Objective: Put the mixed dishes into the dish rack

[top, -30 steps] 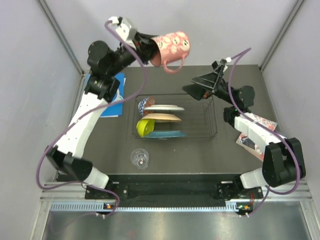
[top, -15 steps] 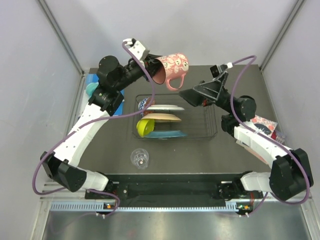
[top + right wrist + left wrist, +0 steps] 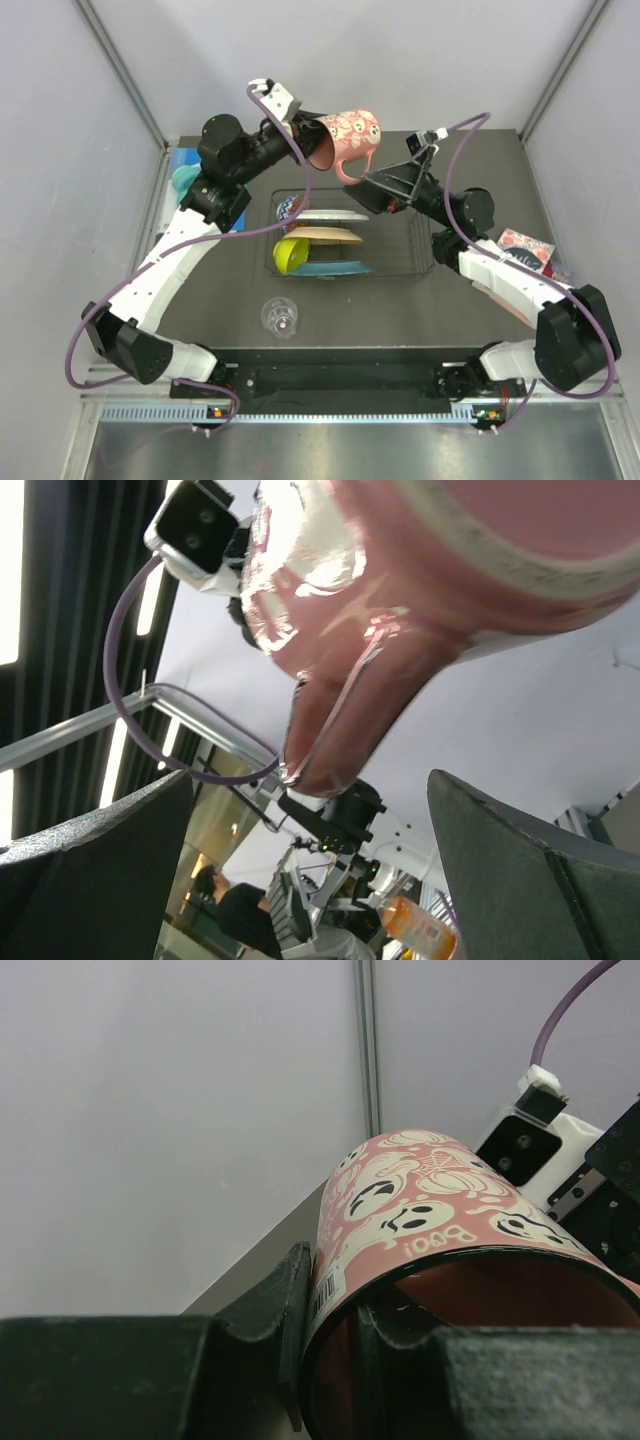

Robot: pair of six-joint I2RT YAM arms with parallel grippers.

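— Left jaws?
— Mine pinch the pink mug [image 3: 345, 138] by its rim, one finger [image 3: 291, 1332] outside, one inside. My arm is raised, and the mug is tipped sideways above the dish rack's [image 3: 402, 250] far side.
— Right jaws?
— Spread wide just beneath its handle, arm stretched upward.

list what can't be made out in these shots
- Top view: the patterned bowl in the rack is mostly hidden behind the plates.
- Left wrist view: the mug handle is out of sight, and the bottom edge cuts off its opening.
- Right wrist view: the top edge cuts off the mug's body.
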